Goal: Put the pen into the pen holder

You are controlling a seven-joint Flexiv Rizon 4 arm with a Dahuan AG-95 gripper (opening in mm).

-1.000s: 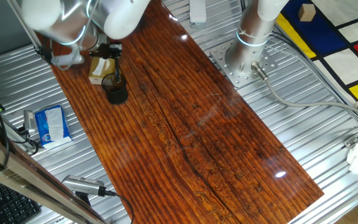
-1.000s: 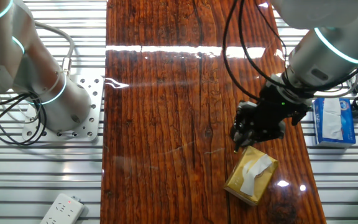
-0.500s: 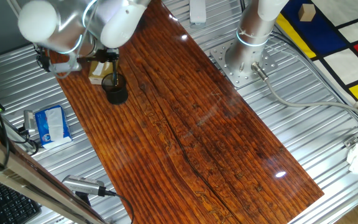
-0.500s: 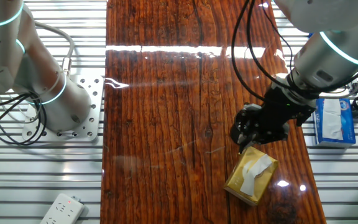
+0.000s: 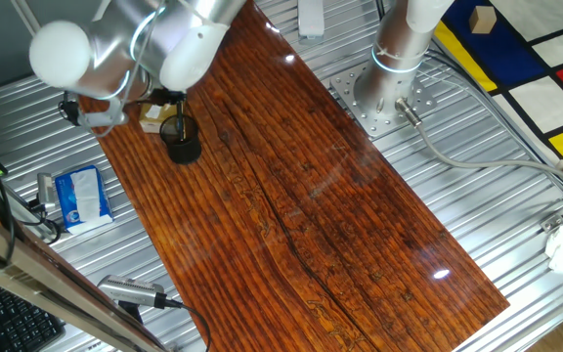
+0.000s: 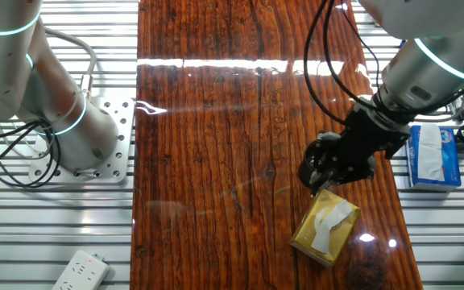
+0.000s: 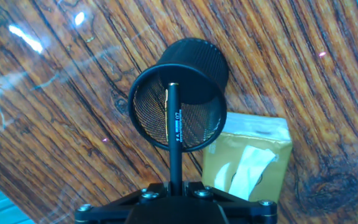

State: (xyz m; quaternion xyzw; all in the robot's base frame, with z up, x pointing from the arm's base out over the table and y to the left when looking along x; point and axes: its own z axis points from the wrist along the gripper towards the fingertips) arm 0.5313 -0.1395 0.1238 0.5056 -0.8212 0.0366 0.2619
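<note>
The pen (image 7: 175, 137) is a thin dark stick with white print, held upright in my gripper (image 7: 175, 186), whose jaws are shut on its upper end. Its lower end points into the mouth of the pen holder (image 7: 194, 59), a dark mesh cup standing on the wooden table. In one fixed view the gripper (image 5: 171, 98) hangs just above the cup (image 5: 184, 147), with the pen (image 5: 179, 119) running down into it. In the other fixed view the gripper (image 6: 326, 163) covers most of the cup.
A yellowish tissue pack (image 7: 247, 162) lies right beside the cup (image 6: 325, 228). A blue tissue pack (image 5: 81, 196) lies off the table's edge. A second arm's base (image 5: 384, 93) stands at the far side. A power strip (image 6: 79, 270) lies near it.
My arm's upper links have swung a little. The gripper stays over the cup with the pen in it, shifted only slightly.
</note>
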